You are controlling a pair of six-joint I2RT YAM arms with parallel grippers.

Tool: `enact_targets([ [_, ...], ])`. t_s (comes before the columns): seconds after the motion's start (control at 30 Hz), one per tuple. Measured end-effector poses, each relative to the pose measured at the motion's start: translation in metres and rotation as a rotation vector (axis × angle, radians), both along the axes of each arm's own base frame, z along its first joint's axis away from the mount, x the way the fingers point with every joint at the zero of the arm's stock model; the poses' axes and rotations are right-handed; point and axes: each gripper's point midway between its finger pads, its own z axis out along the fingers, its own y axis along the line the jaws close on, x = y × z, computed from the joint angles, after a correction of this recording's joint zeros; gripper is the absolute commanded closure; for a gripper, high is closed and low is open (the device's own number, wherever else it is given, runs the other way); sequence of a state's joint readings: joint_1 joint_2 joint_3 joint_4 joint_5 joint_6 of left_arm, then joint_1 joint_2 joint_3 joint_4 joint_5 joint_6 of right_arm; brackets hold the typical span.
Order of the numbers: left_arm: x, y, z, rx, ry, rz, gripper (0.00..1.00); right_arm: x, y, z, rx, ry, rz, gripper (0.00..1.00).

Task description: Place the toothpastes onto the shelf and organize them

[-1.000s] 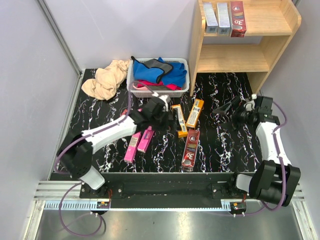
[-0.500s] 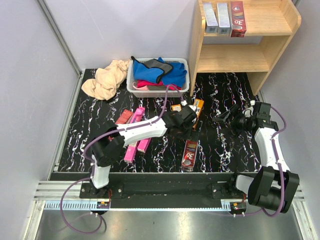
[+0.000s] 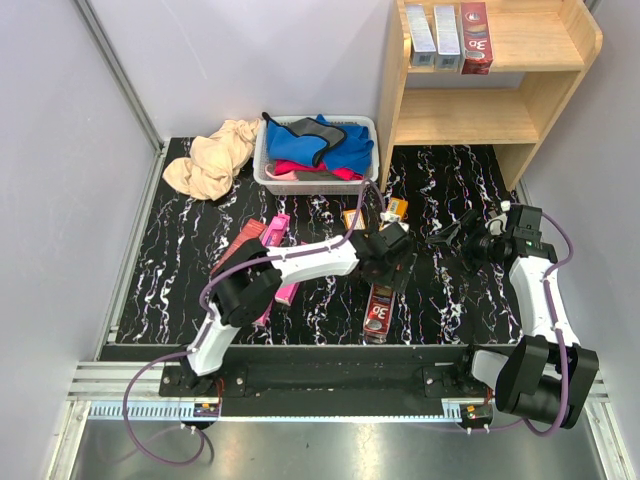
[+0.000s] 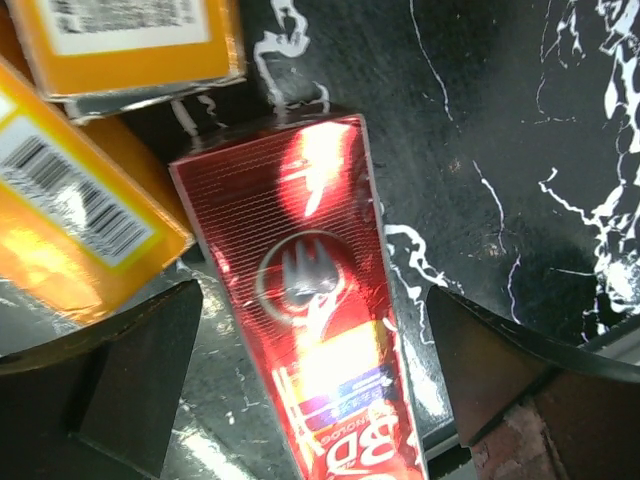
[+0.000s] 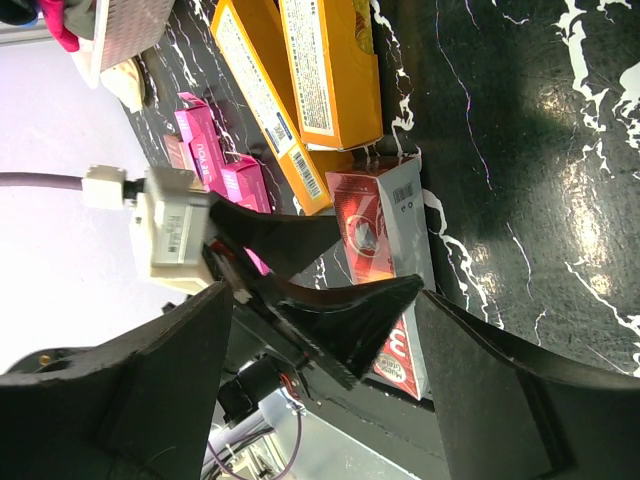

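A dark red toothpaste box (image 3: 380, 310) lies on the black marble table. My left gripper (image 3: 392, 262) stands open over its far end, and the box (image 4: 322, 330) shows between the two fingers (image 4: 100, 390) without being touched. Two orange boxes (image 4: 70, 220) lie just beside it, and pink boxes (image 3: 276, 236) lie further left. My right gripper (image 3: 458, 234) hovers open and empty to the right, facing the left gripper (image 5: 340, 325) and the red box (image 5: 372, 235). The wooden shelf (image 3: 540, 85) holds two silver boxes (image 3: 433, 34) and a dark red one (image 3: 476, 36) on its top tier.
A white basket (image 3: 262, 165) of coloured cloths stands at the back centre. A beige cloth (image 3: 212, 160) lies left of it. Grey walls close in on both sides. The shelf's lower tier (image 3: 460, 118) has nothing on it.
My left arm has swung right, from the pink and orange boxes to above the dark red box. The right gripper has shifted a little and its jaws have narrowed slightly.
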State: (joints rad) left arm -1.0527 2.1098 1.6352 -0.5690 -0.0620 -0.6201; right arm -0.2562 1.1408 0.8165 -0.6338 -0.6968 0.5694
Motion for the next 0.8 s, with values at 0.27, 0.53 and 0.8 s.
enact_targets([
  [0.27,-0.006,0.001,-0.021,0.108,-0.018,-0.025,0.35,0.0,0.0,-0.001,-0.004,-0.001,0.005,0.18],
  [0.53,-0.006,0.002,-0.018,0.163,-0.055,-0.035,0.46,0.0,-0.002,-0.002,-0.015,-0.002,0.005,0.18],
  [0.8,-0.004,0.005,-0.013,0.166,-0.064,-0.031,0.46,-0.001,-0.004,-0.005,-0.032,0.006,0.0,0.17],
])
